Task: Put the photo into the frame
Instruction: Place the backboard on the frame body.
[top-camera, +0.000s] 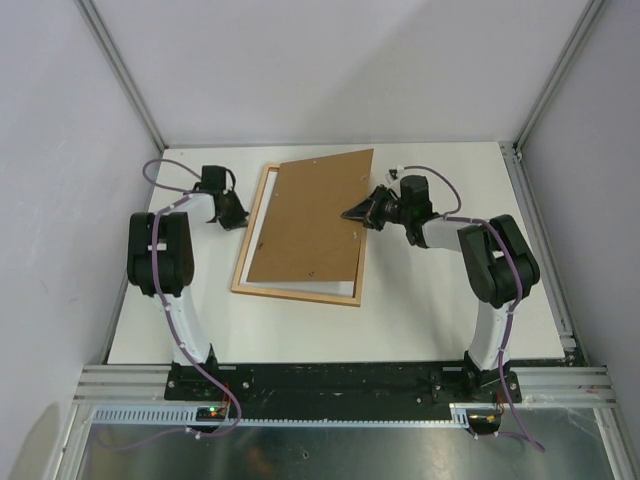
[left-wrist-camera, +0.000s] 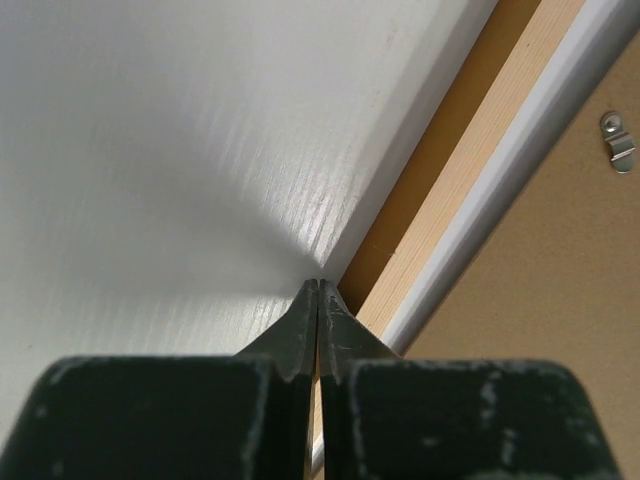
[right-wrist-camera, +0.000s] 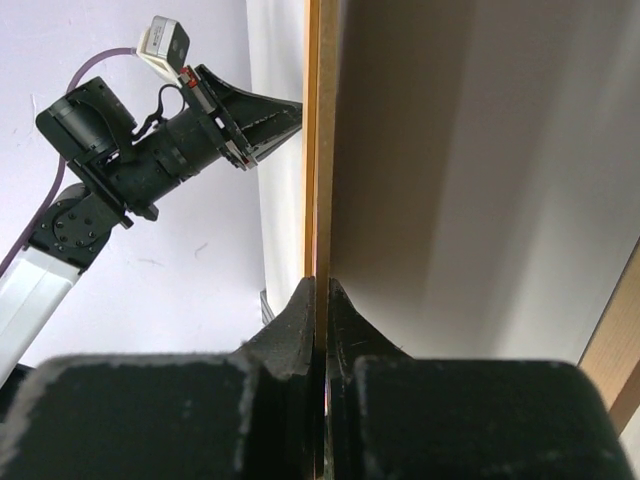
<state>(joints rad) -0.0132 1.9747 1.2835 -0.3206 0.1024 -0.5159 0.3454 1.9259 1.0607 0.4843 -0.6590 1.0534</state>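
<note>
The frame (top-camera: 295, 296) lies light face up on the worktop (top-camera: 420, 310), long axis running away from the arms, between both end effectors. The right end effector (top-camera: 356, 214), reaching in low, is clamped on the right edge of the backing board (top-camera: 310, 220), which lies askew over the frame. The left end effector (top-camera: 240, 222), pinched closed and empty, rests just outside the frame's left side. A pale strip inside is likely the photo (left-wrist-camera: 505, 185)

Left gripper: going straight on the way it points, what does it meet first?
Probably the frame: the left gripper, jaws shut, has its tip right beside the outer rail, low at the table; contact is unclear.
</note>
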